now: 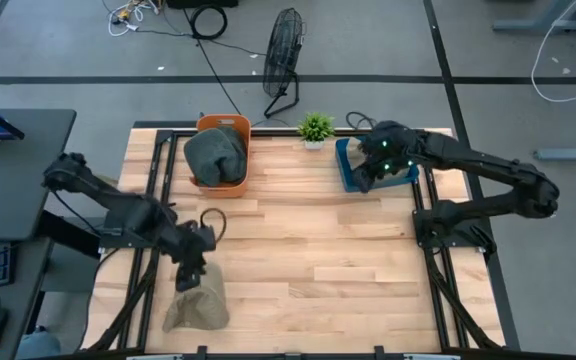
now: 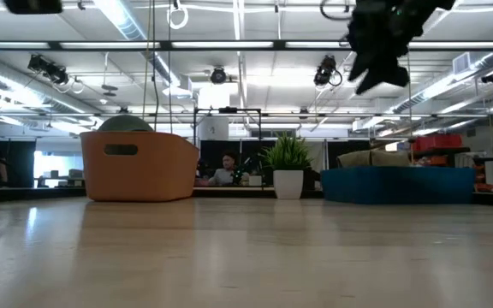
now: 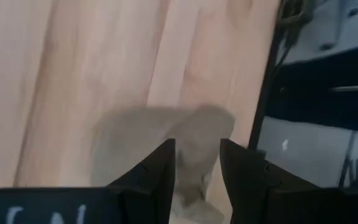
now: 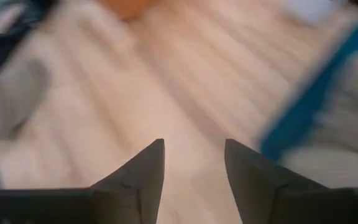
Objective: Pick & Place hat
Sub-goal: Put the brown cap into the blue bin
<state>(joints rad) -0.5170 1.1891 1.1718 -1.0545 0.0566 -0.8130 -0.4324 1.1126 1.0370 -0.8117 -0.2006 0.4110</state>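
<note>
Lower left of the high view:
Left gripper: directly over the tan hat, fingers spread apart, nothing between them.
Tan hat: flat on the wooden table, near the lower left corner.
Orange bin: upper left, holds a dark green hat.
Potted plant: upper centre.
Blue bin: upper right.
Right gripper: raised above the blue bin's edge, fingers parted, empty.

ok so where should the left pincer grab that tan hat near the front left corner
Probably from straight above, on the raised fold nearest the left pincer. The tan hat lies crumpled and flat on the table, so there is no firm brim to take from the side. The fingers are open with hat fabric showing between them.
</note>
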